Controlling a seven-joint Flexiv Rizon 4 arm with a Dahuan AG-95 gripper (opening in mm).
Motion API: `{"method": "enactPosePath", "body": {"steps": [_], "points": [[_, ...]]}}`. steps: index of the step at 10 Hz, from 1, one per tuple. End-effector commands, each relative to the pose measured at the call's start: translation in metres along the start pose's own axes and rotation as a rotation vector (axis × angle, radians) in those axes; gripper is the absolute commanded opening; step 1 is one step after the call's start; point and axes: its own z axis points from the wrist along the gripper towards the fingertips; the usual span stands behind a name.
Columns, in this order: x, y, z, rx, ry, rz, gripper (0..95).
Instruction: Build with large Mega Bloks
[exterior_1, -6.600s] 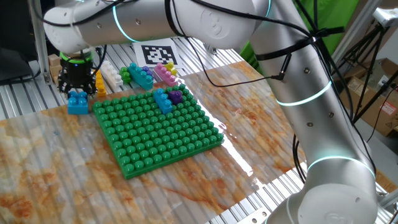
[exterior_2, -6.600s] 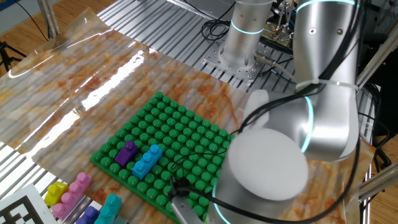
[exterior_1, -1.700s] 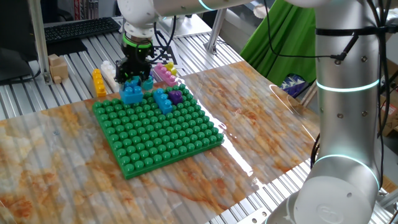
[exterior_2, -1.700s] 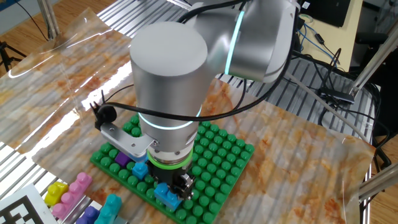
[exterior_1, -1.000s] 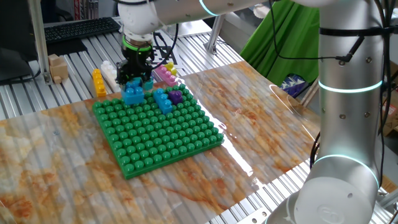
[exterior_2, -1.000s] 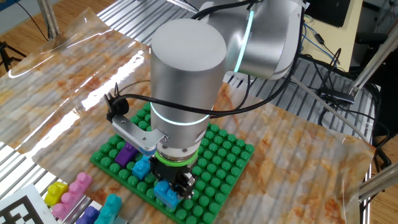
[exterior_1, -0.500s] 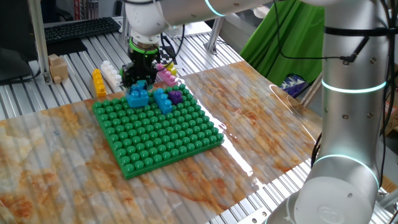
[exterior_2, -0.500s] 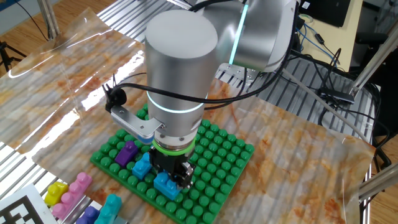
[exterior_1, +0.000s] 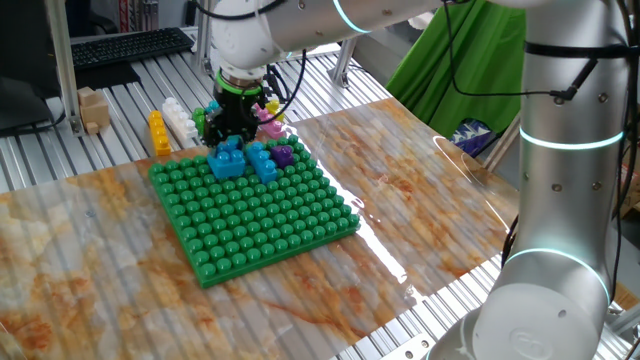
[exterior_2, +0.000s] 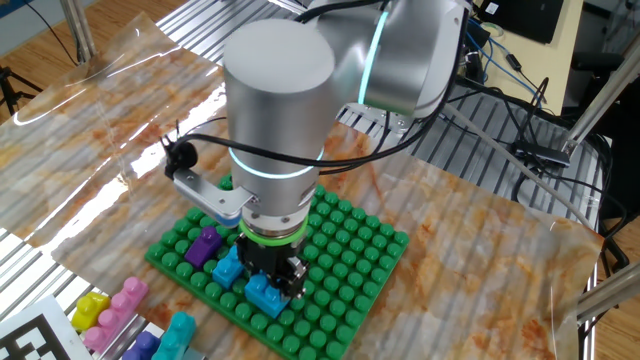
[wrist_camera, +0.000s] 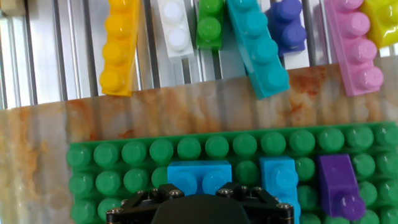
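Currently: blue block (exterior_1: 226, 157) in gripper (exterior_1: 228, 140), set down at baseplate (exterior_1: 262, 222) back edge.
Item: large Mega Bloks, hollow moulded plastic; prob. light, stiff, smooth-sided, so slippery across flat faces, not fragile. Best hold: across the two long side walls, mid-length, below studs, fingers straight down; stud tops give no purchase. Tool: jaws abt half open and closed on the blue block's sides, pointing straight down; whether block is fully seated on the studs can't tell. Location: held block sits just beside a second blue block (wrist_camera: 279, 181) and a purple block (wrist_camera: 336, 183), both on the plate, same row area. Spares off-plate on the metal slats beyond the edge: yellow (wrist_camera: 118, 46), white (wrist_camera: 173, 26), green (wrist_camera: 210, 23), teal (wrist_camera: 256, 43), dark purple (wrist_camera: 285, 25), pink (wrist_camera: 351, 45).
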Motion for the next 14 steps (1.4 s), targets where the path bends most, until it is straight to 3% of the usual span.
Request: {"method": "enactPosePath", "body": {"steps": [1,4,6,7,14], "points": [[0.003,-0.001,0.003,0.000,-0.002,0.001,0.0],[0.005,-0.004,0.003,0.009,-0.009,-0.007,0.0],[0.006,-0.006,0.006,-0.001,-0.018,-0.001,0.0],[0.008,-0.005,0.008,-0.006,-0.036,0.017,0.0],[0.010,0.015,0.011,-0.032,-0.077,0.074,0.0]]}}
